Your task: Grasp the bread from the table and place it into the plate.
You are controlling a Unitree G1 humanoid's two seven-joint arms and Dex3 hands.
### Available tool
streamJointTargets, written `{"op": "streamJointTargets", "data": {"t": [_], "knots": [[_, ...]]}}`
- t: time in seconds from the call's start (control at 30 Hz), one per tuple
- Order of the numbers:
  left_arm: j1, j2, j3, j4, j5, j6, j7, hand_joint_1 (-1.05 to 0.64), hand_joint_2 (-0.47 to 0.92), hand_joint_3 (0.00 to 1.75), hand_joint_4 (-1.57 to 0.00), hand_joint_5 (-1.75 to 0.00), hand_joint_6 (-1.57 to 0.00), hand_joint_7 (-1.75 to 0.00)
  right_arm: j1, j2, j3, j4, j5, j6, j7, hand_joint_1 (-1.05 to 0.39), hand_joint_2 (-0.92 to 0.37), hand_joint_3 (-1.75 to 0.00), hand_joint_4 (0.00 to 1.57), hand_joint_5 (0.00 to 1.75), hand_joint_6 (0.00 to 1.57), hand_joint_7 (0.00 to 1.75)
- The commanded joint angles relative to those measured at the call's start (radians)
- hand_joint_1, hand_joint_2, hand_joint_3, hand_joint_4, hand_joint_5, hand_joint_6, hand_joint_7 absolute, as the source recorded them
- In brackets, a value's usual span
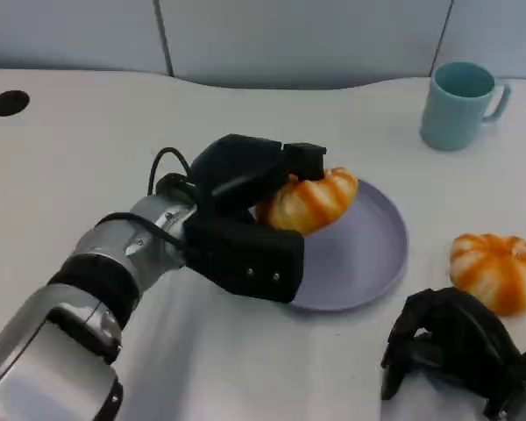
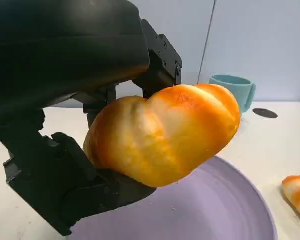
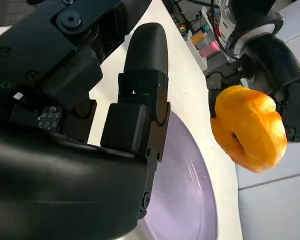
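My left hand grips an orange-and-white striped bread roll and holds it above the far-left part of the lavender plate. In the left wrist view the bread roll hangs clear of the plate, pinched between the black fingers. The right wrist view shows the same roll in the air over the plate, held by the left hand. My right hand rests at the table's near right with its fingers curled in, holding nothing.
A second striped bread roll lies on the white table to the right of the plate. A teal mug stands at the back right. Dark round holes mark the table's far corners.
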Motion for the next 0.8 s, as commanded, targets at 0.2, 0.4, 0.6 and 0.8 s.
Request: {"op": "streamJointTargets", "data": {"t": [0.2, 0.4, 0.6, 0.8], "knots": [[-0.023, -0.005, -0.008, 0.019, -0.015, 0.038, -0.092, -0.28, 0.61, 0.87, -0.78, -1.42, -0.69, -1.22, 0.032, 0.002, 0.005, -0.029, 0.009, 0.013, -0.007, -1.05, -0.50, 0.00, 1.57, 0.60, 1.57, 0.38], [-0.025, -0.002, -0.009, 0.003, -0.028, 0.070, -0.200, -0.33, 0.91, 0.23, -0.44, -1.04, -0.48, -0.43, 0.033, 0.003, 0.005, -0.030, 0.007, 0.008, -0.008, -1.05, -0.51, 0.00, 1.57, 0.59, 1.57, 0.38], [-0.051, -0.008, -0.069, -0.025, 0.028, 0.166, -0.291, -0.68, 0.92, 0.24, -0.01, -0.39, -0.11, -0.27, 0.033, 0.004, 0.005, -0.034, 0.007, 0.015, -0.018, -1.05, -0.50, 0.00, 1.57, 0.60, 1.57, 0.38], [-0.045, -0.002, -0.051, -0.050, -0.008, 0.173, -0.348, -0.82, 0.92, 0.33, 0.00, -0.09, 0.00, -0.26, 0.024, 0.003, 0.002, -0.016, 0.009, 0.003, -0.006, -1.05, -0.50, 0.00, 1.57, 0.59, 1.57, 0.38]]}}
